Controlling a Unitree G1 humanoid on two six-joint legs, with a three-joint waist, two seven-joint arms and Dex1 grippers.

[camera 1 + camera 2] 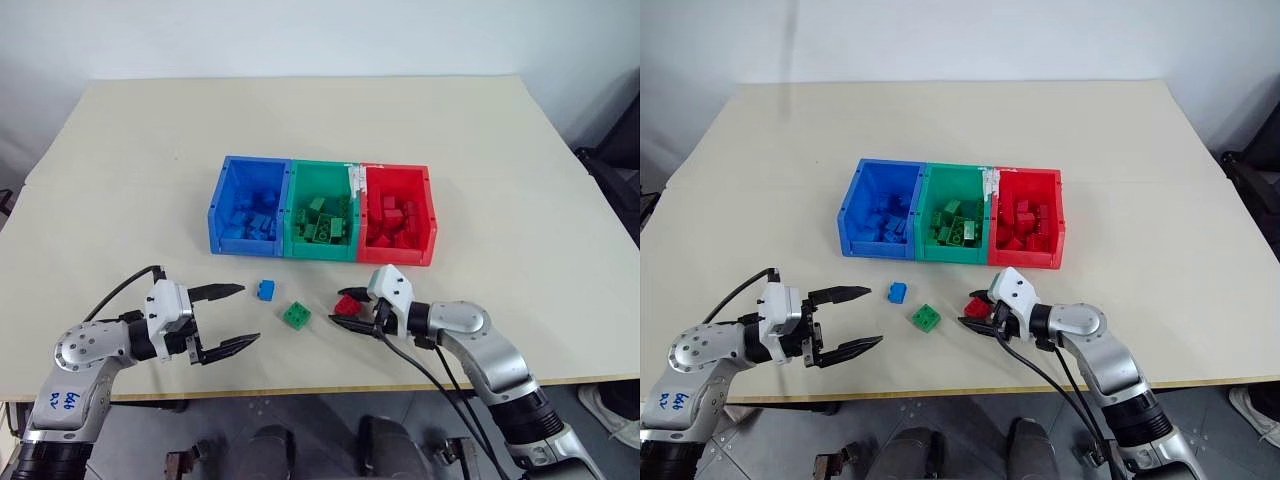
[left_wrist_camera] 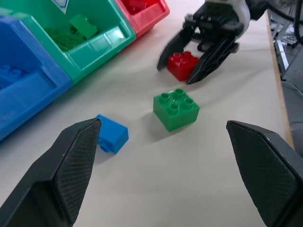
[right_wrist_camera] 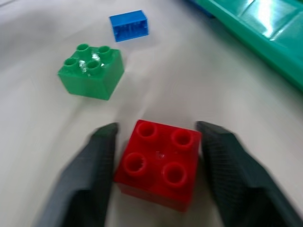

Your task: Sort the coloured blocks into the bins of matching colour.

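Observation:
A red block [image 3: 160, 163] sits on the table in front of the red bin [image 1: 400, 255], with my right gripper [image 1: 341, 309] closing on its two sides. To its left lie a green block [image 1: 296, 314] and a blue block [image 1: 265, 290], both loose on the table. My left gripper [image 1: 246, 313] stands wide open at the left and points toward these two blocks without touching them. The blue bin [image 1: 218, 210], green bin [image 1: 318, 250] and red bin stand joined in a row behind, each holding several blocks of its own colour.
The beige table [image 1: 120, 200] has its front edge just below both grippers. A black cable [image 1: 420, 370] trails from my right arm over that edge.

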